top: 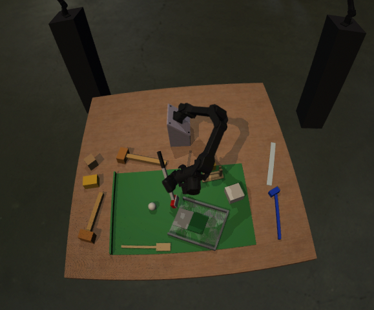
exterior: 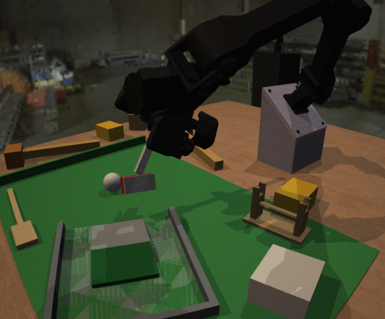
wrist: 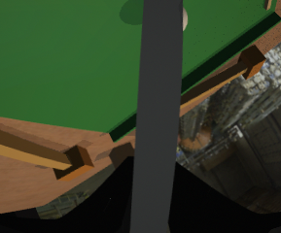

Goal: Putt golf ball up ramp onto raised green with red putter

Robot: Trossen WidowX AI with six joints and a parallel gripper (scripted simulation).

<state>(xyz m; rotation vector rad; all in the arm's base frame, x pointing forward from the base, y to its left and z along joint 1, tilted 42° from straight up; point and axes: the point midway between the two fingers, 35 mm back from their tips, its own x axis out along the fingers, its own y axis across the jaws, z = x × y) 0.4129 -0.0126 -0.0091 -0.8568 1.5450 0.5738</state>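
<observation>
My gripper (top: 169,185) (wrist: 148,165) is shut on the red putter's shaft, above the mat; its fingertips are hidden in the top and exterior views. The putter (top: 174,202) (exterior: 139,183) (wrist: 159,97) hangs tilted, black handle toward the arm base. Its red-and-grey head seems a little above the mat, between ball and ramp. The white golf ball (top: 152,206) (exterior: 112,181) (wrist: 185,19) is left of the head, with a gap in the top view; the shaft partly hides it in the wrist view. The grey ramp (top: 183,218) (exterior: 120,234) leads to the raised dark green (top: 198,223) (exterior: 125,264).
Grey rails (top: 192,241) (exterior: 192,257) flank the ramp. A wooden stand (top: 212,177) (exterior: 278,222) and white block (top: 234,192) (exterior: 286,274) are right of it. Wooden mallets (top: 122,155) (top: 86,235) lie by the mat, a tan paddle (top: 163,247) on it, a blue mallet (top: 278,216) farther right.
</observation>
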